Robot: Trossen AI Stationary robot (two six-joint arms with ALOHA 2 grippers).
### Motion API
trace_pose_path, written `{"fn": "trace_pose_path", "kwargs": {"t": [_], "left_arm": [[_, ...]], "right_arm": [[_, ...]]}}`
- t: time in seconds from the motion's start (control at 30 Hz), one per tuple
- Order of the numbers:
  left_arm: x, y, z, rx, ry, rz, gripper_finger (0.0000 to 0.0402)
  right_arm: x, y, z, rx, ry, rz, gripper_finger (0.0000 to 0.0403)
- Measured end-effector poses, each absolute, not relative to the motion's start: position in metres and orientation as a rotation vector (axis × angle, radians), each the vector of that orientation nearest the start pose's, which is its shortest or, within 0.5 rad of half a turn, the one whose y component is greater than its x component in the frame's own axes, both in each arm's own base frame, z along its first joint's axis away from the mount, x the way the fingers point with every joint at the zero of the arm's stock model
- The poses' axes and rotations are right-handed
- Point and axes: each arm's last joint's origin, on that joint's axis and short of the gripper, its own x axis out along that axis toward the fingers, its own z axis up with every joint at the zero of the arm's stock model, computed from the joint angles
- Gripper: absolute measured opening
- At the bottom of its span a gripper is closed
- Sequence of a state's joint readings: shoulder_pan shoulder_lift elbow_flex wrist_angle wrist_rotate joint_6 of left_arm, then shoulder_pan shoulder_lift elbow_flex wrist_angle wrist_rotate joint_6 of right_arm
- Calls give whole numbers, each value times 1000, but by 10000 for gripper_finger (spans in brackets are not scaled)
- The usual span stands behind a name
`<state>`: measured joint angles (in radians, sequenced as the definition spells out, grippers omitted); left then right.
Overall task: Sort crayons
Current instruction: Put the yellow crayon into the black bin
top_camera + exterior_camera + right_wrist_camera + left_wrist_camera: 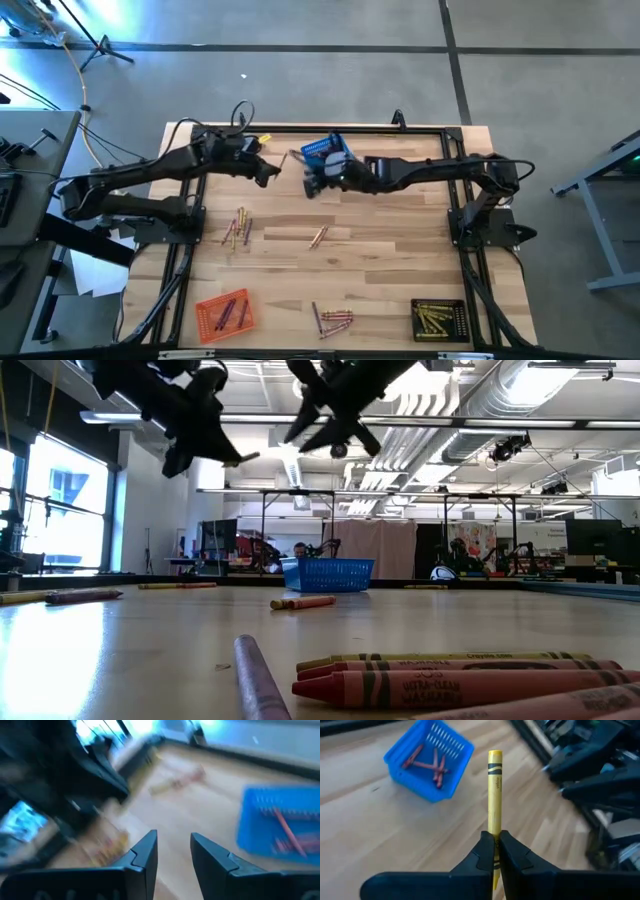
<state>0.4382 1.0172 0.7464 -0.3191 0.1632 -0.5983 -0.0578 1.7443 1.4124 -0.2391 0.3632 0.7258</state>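
My left gripper (270, 173) hangs above the table's far middle, shut on a yellow crayon (494, 790); both also show in the low view (222, 455). My right gripper (312, 185) hovers open and empty (172, 852) close to it, beside the blue basket (325, 152). The blue basket stands on the table and holds a few red crayons (432, 765). Loose crayons lie flat on the table at the left (238, 228), in the middle (318, 237) and near the front (335, 320). My left gripper pinches the yellow crayon between its two fingertips at the crayon's near end (494, 836). The crayon lies along the fingers and sticks out ahead of them toward the right gripper. It is lifted clear of the table, about level (243, 458).
An orange basket (224, 312) with a few crayons stands at the front left. A black basket (438, 320) with yellow crayons stands at the front right. The two grippers are close together. Bare wood lies between the crayon groups.
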Motion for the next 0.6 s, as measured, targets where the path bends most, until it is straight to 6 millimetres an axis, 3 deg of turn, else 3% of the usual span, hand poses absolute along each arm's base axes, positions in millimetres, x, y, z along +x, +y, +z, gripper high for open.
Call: {"fn": "trace_pose_path", "kwargs": {"t": [0.27,0.6], "left_arm": [[200,81,280,-745,349,388,3],[207,71,289,-750,268,316,3]], "right_arm": [[406,-35,312,478,186,-489,124],[407,-35,315,535,140,-487,172]]}}
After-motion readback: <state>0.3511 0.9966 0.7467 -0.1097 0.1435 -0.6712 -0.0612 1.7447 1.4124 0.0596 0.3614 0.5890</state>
